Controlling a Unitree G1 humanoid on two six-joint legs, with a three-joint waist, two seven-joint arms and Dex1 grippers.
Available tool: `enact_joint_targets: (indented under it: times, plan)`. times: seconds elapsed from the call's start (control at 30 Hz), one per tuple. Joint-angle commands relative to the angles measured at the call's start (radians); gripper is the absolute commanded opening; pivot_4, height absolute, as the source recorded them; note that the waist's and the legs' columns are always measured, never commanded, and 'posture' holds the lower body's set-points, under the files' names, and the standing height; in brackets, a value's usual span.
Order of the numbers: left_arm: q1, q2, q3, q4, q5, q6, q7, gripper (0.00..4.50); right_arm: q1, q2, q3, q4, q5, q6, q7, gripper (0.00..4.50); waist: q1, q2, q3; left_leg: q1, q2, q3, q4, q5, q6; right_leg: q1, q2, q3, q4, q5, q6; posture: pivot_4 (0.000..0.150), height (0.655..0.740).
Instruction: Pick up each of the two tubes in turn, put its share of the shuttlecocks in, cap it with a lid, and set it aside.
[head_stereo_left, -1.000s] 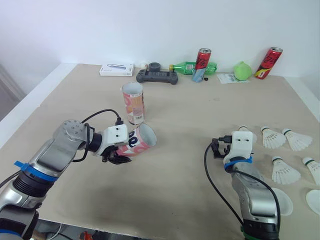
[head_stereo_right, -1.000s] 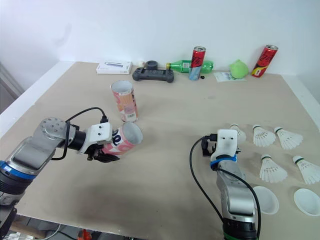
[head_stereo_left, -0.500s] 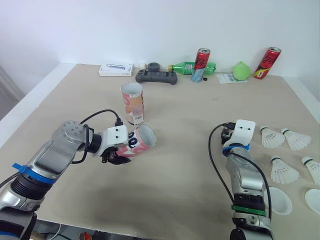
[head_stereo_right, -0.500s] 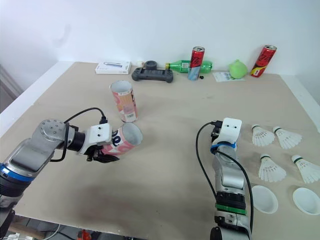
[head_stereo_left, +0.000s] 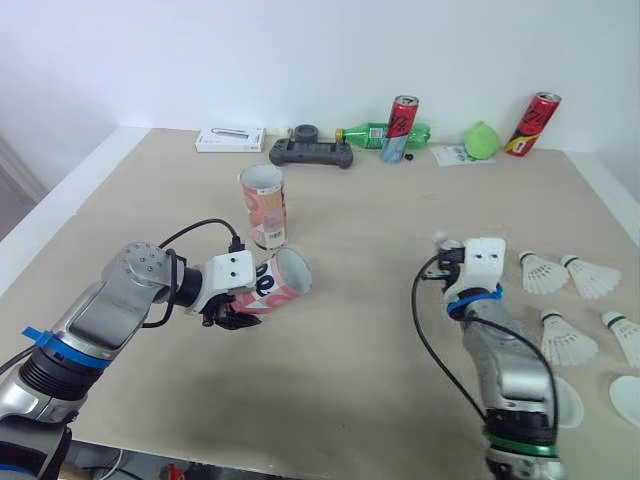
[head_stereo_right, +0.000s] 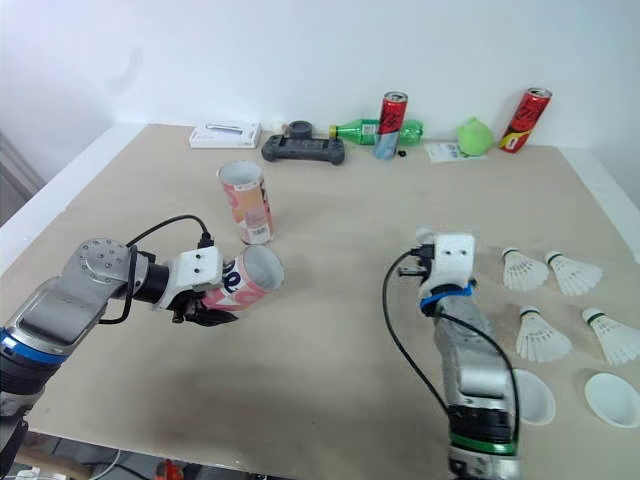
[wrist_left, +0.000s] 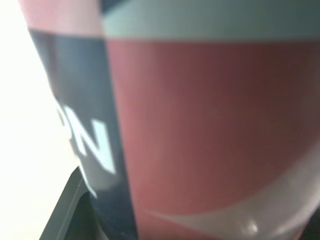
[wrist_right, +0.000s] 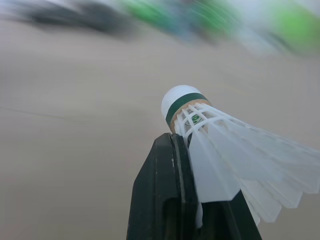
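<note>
Tan tabletop (head_stereo_left: 380, 200) under a white wall. Centre left: left gripper (head_stereo_left: 228, 312) clamped on pink tube (head_stereo_left: 278, 280), tilted, mouth facing right. Just above, second tube (head_stereo_left: 265, 205) upright. Centre right: right gripper (wrist_right: 186, 150) pinching shuttlecock (wrist_right: 210, 135), cork poking past fingertips. Spare shuttlecocks (head_stereo_left: 545, 272) at right edge.

on the dark band of the tube (wrist_left: 210, 120), white letters "on"

Tube (head_stereo_left: 276, 282) glossy, shuttlecock (wrist_right: 225, 150) white feather, table (head_stereo_left: 350, 340) matt & smooth.
</note>
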Motion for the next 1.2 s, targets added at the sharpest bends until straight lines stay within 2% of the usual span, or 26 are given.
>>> enact_joint_targets:
  times: [0.03, 0.13, 0.23, 0.5, 0.8, 0.83, 0.87, 0.93, 0.97, 1.03, 1.07, 1.1, 1.2]
  plan:
    - [0.008, -0.011, -0.038, 0.013, 0.001, 0.003, -0.005, 2.5, -0.05, -0.14, 0.018, -0.196, 0.178, 0.067, 0.247, 0.02, 0.001, -0.001, 0.0, 0.0, 0.0, -0.001, 0.0, 0.0, 0.0, 0.0, 0.0, -0.001, 0.0, 0.0, 0.0, 0.15, 0.74]
    - [0.002, -0.014, -0.04, 0.024, 0.003, -0.001, -0.004, 2.5, -0.114, -0.272, 0.034, -0.231, 0.221, 0.1, 0.372, 0.02, 0.005, -0.002, 0.001, 0.0, 0.0, -0.001, 0.0, 0.0, 0.0, 0.001, 0.0, -0.003, 0.0, -0.001, -0.001, 0.15, 0.74]
    - [0.002, -0.017, -0.041, 0.026, 0.004, -0.003, 0.0, 2.5, -0.17, -0.366, 0.091, -0.223, 0.188, 0.072, 0.464, 0.02, 0.005, -0.004, 0.002, 0.0, 0.0, -0.001, 0.001, 0.0, 0.0, 0.0, -0.002, -0.003, -0.001, -0.001, -0.001, 0.15, 0.74]
    - [0.016, -0.012, -0.037, -0.002, 0.0, 0.012, 0.008, 2.5, -0.294, -0.272, 0.311, -0.159, 0.076, 0.006, 0.491, 0.02, 0.006, -0.005, 0.003, -0.001, 0.0, -0.001, 0.0, 0.0, 0.0, 0.0, -0.002, -0.004, -0.001, -0.001, -0.001, 0.15, 0.74]
    - [0.017, -0.015, -0.039, -0.024, -0.003, 0.033, 0.015, 2.5, -0.347, -0.258, 0.374, -0.145, 0.044, -0.002, 0.567, 0.02, 0.008, -0.007, 0.004, -0.001, -0.001, -0.001, 0.001, 0.0, 0.0, -0.001, -0.003, -0.004, -0.001, -0.001, 0.0, 0.15, 0.74]
    - [0.017, -0.015, -0.039, -0.025, -0.004, 0.035, 0.016, 2.5, -0.35, -0.257, 0.37, -0.143, 0.045, 0.0, 0.572, 0.71, 0.008, -0.007, 0.004, -0.001, 0.0, -0.001, 0.0, 0.0, 0.0, -0.001, -0.003, -0.005, -0.001, -0.001, 0.0, 0.15, 0.74]
    - [0.017, -0.014, -0.039, -0.026, -0.004, 0.036, 0.017, 2.5, -0.352, -0.257, 0.368, -0.142, 0.045, 0.001, 0.575, 0.86, 0.008, -0.007, 0.004, -0.001, 0.0, -0.001, 0.001, 0.0, 0.0, -0.001, -0.003, -0.005, -0.001, -0.001, 0.0, 0.15, 0.74]
    - [0.016, -0.014, -0.04, -0.03, -0.005, 0.041, 0.019, 2.5, -0.354, -0.261, 0.357, -0.142, 0.049, 0.005, 0.583, 1.66, 0.008, -0.007, 0.004, -0.001, 0.0, -0.001, 0.001, 0.0, 0.0, -0.001, -0.003, -0.005, -0.001, -0.001, 0.0, 0.15, 0.74]
    - [0.016, -0.014, -0.041, -0.031, -0.006, 0.043, 0.019, 2.5, -0.355, -0.263, 0.352, -0.142, 0.052, 0.009, 0.586, 2.45, 0.008, -0.007, 0.004, -0.001, 0.0, -0.001, 0.001, 0.0, 0.0, -0.001, -0.003, -0.005, -0.001, -0.001, 0.0, 0.15, 0.74]
    - [0.016, -0.013, -0.043, -0.037, -0.008, 0.047, 0.017, 2.5, -0.355, -0.266, 0.334, -0.146, 0.059, 0.021, 0.581, 3.35, 0.008, -0.007, 0.004, -0.001, 0.0, -0.001, 0.001, 0.0, 0.0, -0.001, -0.003, -0.005, -0.001, -0.001, 0.0, 0.15, 0.74]
    - [0.016, -0.013, -0.043, -0.038, -0.009, 0.048, 0.017, 2.5, -0.355, -0.266, 0.33, -0.147, 0.061, 0.025, 0.579, 3.63, 0.008, -0.007, 0.004, -0.001, -0.001, -0.001, 0.0, 0.0, 0.0, -0.001, -0.003, -0.005, -0.001, -0.001, 0.0, 0.15, 0.74]
    - [0.011, -0.014, -0.044, -0.035, -0.008, 0.046, 0.016, 2.5, -0.351, -0.268, 0.305, -0.152, 0.074, 0.043, 0.567, 4.39, 0.008, -0.007, 0.004, -0.001, -0.001, -0.001, 0.001, 0.0, 0.0, -0.001, -0.004, -0.005, -0.001, -0.001, 0.0, 0.15, 0.74]
    - [0.005, -0.006, -0.037, -0.028, -0.008, 0.039, 0.01, 2.5, -0.31, -0.268, 0.14, -0.198, 0.165, 0.147, 0.479, 4.47, 0.009, -0.007, 0.004, -0.002, -0.001, -0.001, 0.001, 0.0, 0.0, -0.001, -0.004, -0.005, -0.001, -0.001, 0.0, 0.15, 0.74]
